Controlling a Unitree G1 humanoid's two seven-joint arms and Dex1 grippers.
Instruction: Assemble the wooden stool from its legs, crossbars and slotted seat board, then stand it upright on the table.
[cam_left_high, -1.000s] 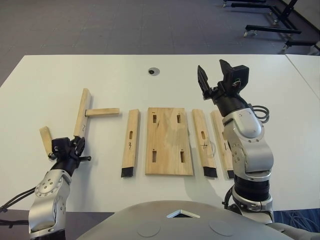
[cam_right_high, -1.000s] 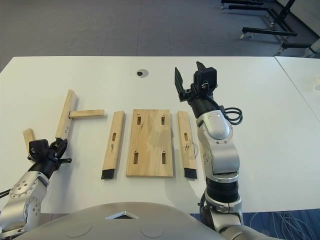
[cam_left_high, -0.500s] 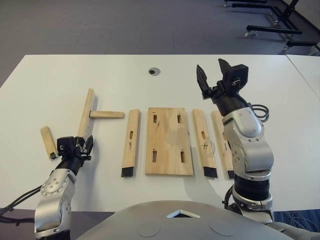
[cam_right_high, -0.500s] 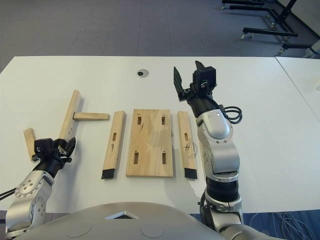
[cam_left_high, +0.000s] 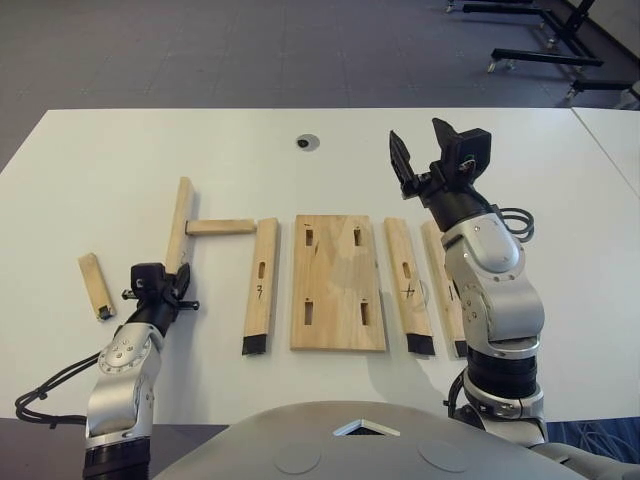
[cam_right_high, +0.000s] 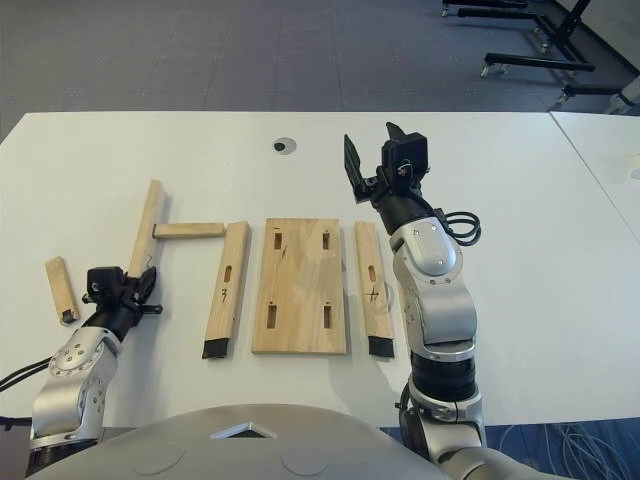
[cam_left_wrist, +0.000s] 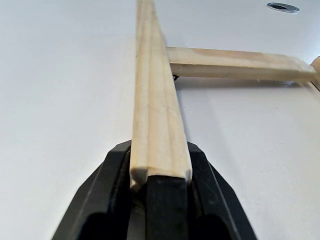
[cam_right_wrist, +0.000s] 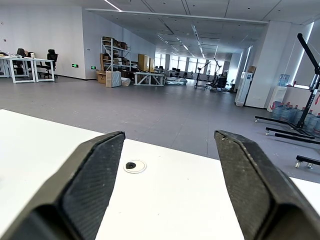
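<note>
My left gripper (cam_left_high: 158, 287) is shut on the near end of a long wooden leg (cam_left_high: 178, 225) lying on the white table. In the left wrist view the leg (cam_left_wrist: 156, 95) runs away from between the black fingers (cam_left_wrist: 114, 172). A crossbar (cam_left_high: 221, 227) joins the leg at a right angle and points toward the seat board. The slotted seat board (cam_left_high: 338, 282) lies flat in the middle, a slotted leg (cam_left_high: 262, 285) to its left, two more legs (cam_left_high: 408, 285) to its right. My right gripper (cam_left_high: 425, 152) is held open above the table, beyond the right legs.
A short wooden piece (cam_left_high: 96, 285) lies alone at the left, just beside my left arm. A small round hole (cam_left_high: 307, 142) sits in the table (cam_left_high: 560, 200) behind the board. Bare table stretches at the back and far right.
My left gripper has slid right, away from the short piece, dragging the leg and crossbar toward the seat board; the leg keeps about the same slant. The right arm has barely moved.
</note>
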